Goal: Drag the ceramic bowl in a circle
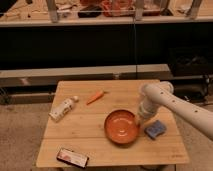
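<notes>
An orange ceramic bowl [121,126] sits upright on the wooden table [95,142], right of centre and towards the front. My white arm reaches in from the right, and my gripper [140,118] points down at the bowl's right rim, touching or gripping it. The arm's wrist hides the rim at that spot.
A blue sponge [155,129] lies just right of the bowl, under my arm. An orange carrot [95,97] and a white bottle [63,108] lie at the back left. A flat, pale object with a black edge lies at the front left edge. Shelves stand behind the table.
</notes>
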